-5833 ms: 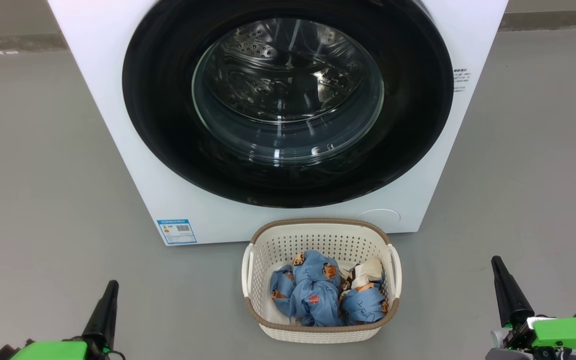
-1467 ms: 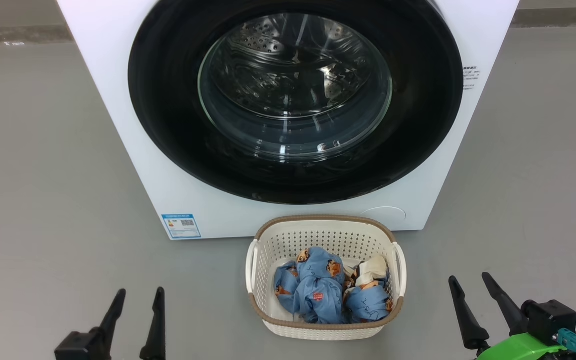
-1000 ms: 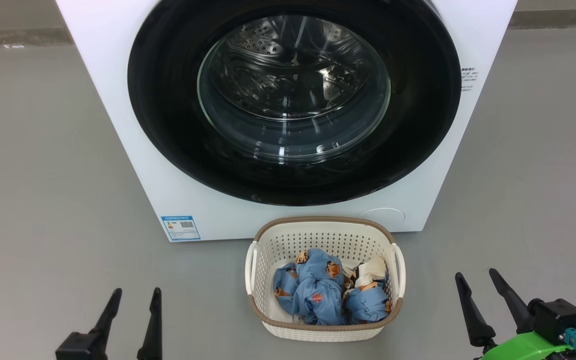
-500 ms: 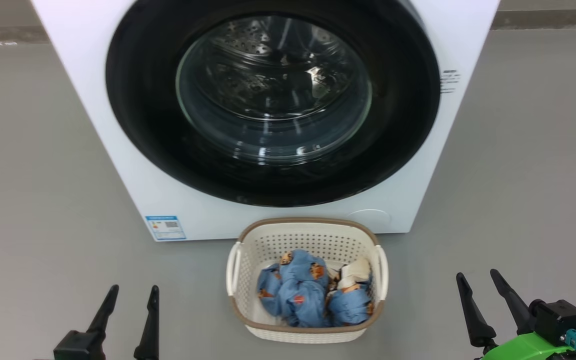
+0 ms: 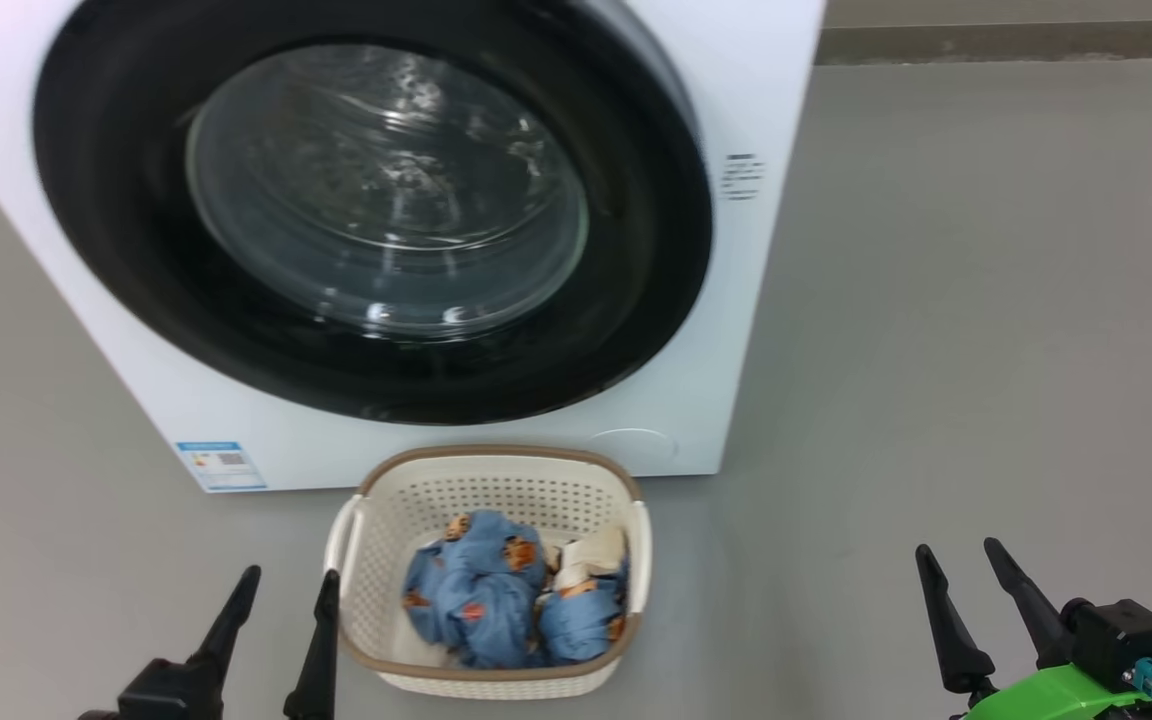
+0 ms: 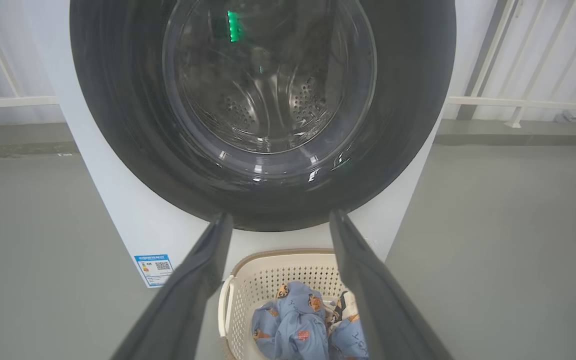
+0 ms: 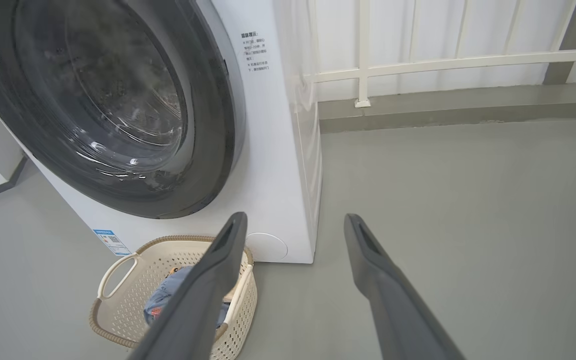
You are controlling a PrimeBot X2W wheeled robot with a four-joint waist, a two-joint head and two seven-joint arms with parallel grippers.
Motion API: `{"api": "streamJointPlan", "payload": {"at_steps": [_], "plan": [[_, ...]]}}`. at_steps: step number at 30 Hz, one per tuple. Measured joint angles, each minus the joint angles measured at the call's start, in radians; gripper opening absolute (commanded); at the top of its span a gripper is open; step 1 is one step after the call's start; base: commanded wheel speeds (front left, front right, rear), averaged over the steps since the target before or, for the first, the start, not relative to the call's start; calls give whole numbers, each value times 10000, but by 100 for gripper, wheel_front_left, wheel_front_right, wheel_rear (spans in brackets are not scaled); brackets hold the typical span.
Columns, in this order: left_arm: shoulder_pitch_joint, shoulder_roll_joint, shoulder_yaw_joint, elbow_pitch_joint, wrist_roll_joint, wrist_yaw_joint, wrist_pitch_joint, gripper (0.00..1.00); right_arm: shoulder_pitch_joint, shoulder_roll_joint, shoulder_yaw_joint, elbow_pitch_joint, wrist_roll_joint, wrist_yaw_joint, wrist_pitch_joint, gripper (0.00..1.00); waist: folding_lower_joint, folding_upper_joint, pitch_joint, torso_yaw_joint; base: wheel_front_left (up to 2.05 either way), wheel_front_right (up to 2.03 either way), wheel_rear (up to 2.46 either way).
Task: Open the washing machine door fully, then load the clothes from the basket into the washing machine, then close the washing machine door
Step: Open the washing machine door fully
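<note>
The white washing machine (image 5: 736, 90) stands on the floor with its round black-rimmed door (image 5: 366, 215) shut against the front; the steel drum shows through the glass. In front of it sits the cream basket (image 5: 488, 570) holding crumpled light blue clothes (image 5: 481, 600) with orange prints. My left gripper (image 5: 286, 590) is open, low, just left of the basket. My right gripper (image 5: 961, 560) is open well to the right of the basket. The left wrist view looks at the door (image 6: 263, 110) and the basket (image 6: 278, 280) between its fingers. The right wrist view shows the machine (image 7: 273, 150) and basket (image 7: 128, 295) at left.
A blue label (image 5: 221, 465) sits low on the machine's front at the left. Bare grey floor (image 5: 986, 300) stretches to the machine's right. A white railing (image 7: 443, 62) and a wall line the back.
The head view has swung to the right, so the machine and basket now sit further left in the picture. Both grippers have opened and stay low.
</note>
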Motion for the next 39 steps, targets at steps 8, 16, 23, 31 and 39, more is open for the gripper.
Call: {"api": "streamJointPlan", "payload": {"at_steps": [8, 16, 23, 31, 39], "plan": [[0, -35, -61, -224, -512, 0, -13, 100, 1, -6, -31, -6, 0, 0, 0, 100, 0, 0, 9, -19, 75, 75, -151], [0, -27, -111, -211, -604, 0, -13, 100, 1, 19, -96, -15, -2, 0, 0, 100, 0, 0, 11, -5, 15, 15, -30], [0, -25, -226, -194, -692, 0, -13, 100, -91, 272, -121, -123, 472, 0, 0, 0, 0, 0, 66, 34, 0, 0, 0], [-7, -42, -370, -209, -782, 0, -15, 100, -1480, 571, -31, -422, 3049, 0, 0, 0, 0, 0, 286, 82, 0, 0, 0], [-356, -58, -738, -209, -1026, 0, -38, 100, -3738, 322, 265, -263, 5513, 0, -6, 0, 0, 0, 680, 369, 0, 0, 0]]}}
